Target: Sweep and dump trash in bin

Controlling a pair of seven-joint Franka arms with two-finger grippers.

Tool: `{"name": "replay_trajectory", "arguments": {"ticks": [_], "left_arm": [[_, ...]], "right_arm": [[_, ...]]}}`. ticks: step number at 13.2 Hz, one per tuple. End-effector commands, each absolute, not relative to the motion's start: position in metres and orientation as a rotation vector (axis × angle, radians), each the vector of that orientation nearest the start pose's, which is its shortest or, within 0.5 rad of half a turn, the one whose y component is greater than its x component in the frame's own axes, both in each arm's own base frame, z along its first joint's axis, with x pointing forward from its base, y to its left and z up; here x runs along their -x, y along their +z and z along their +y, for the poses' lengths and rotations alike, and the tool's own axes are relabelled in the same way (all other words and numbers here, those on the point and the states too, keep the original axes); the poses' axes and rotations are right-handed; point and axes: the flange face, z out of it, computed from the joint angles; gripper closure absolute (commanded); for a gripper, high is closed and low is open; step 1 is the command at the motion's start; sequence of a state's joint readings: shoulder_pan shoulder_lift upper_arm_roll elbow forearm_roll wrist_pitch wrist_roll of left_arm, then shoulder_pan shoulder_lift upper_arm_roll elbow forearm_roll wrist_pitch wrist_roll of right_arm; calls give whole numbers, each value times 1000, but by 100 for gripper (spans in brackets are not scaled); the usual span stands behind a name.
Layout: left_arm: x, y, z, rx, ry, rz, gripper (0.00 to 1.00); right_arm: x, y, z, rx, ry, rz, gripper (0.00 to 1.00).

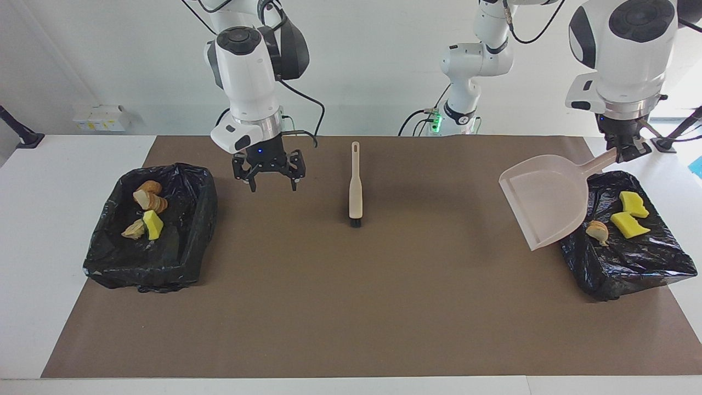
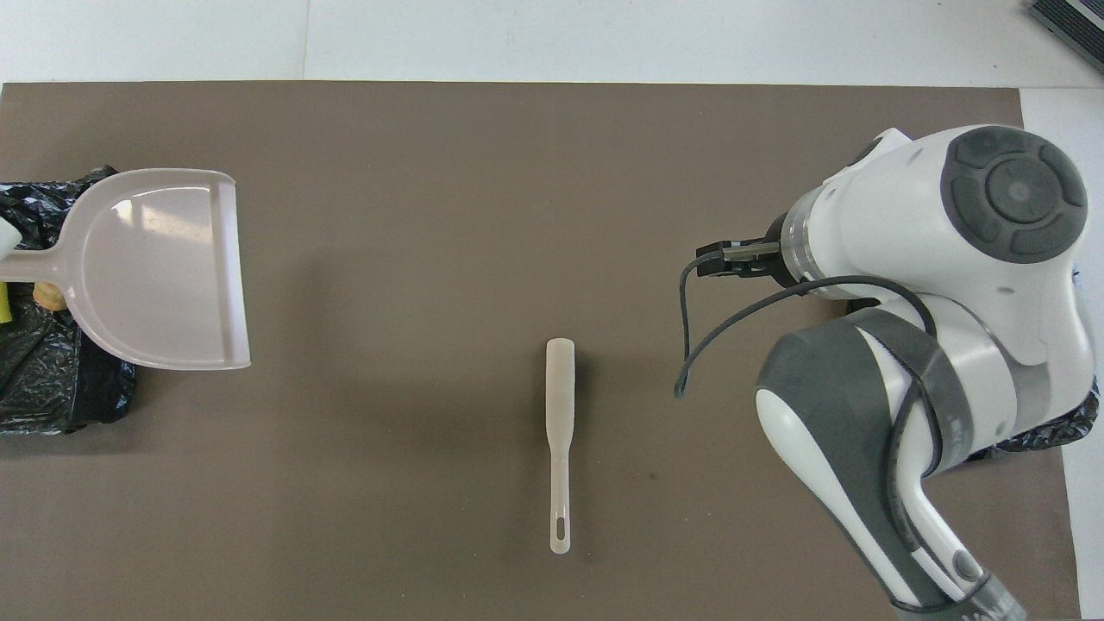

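My left gripper [image 1: 625, 151] is shut on the handle of the beige dustpan [image 1: 548, 200], which hangs tilted and empty over the edge of the black-lined bin [image 1: 647, 269] at the left arm's end. That bin holds two yellow sponge chunks [image 1: 630, 216] and a bread piece [image 1: 598, 231]. In the overhead view the dustpan [image 2: 159, 267] covers part of this bin [image 2: 43, 379]. My right gripper [image 1: 272, 186] is open and empty above the mat, beside the second bin [image 1: 164, 269]. That bin holds bread pieces [image 1: 151, 197] and a yellow sponge chunk [image 1: 153, 225].
The beige hand brush [image 1: 356, 186] lies flat on the brown mat [image 1: 351, 307] mid-table, bristles pointing away from the robots; it also shows in the overhead view [image 2: 561, 431]. In the overhead view the right arm [image 2: 931, 328] hides most of the second bin.
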State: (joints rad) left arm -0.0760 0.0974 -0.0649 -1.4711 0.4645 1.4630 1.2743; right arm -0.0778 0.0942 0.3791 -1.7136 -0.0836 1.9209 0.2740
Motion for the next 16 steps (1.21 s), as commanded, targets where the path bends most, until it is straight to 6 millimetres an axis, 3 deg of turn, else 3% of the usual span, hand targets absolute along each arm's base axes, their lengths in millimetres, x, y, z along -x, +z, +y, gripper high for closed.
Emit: {"name": "replay_trajectory", "arguments": {"ticks": [1, 5, 8, 9, 12, 14, 16], "left_arm": [[-549, 591, -73, 2328, 415, 1662, 100], [-529, 562, -163, 2590, 334, 1446, 100], [-523, 546, -215, 2805, 262, 1234, 100], [-519, 545, -236, 2884, 222, 1150, 100], [-519, 520, -298, 3032, 130, 916, 100], [-522, 492, -339, 3140, 98, 773, 100], [-531, 473, -358, 3186, 43, 669, 100]], "right_arm": [[-582, 561, 129, 3184, -185, -182, 0], [-576, 608, 60, 3224, -57, -176, 0], [-561, 633, 6, 3213, -51, -148, 0], [-555, 633, -11, 3209, -47, -111, 0], [-544, 625, -42, 3188, -24, -9, 0], [-542, 624, -44, 3159, -24, 16, 0], [-541, 624, -46, 3159, -22, 33, 0]]}}
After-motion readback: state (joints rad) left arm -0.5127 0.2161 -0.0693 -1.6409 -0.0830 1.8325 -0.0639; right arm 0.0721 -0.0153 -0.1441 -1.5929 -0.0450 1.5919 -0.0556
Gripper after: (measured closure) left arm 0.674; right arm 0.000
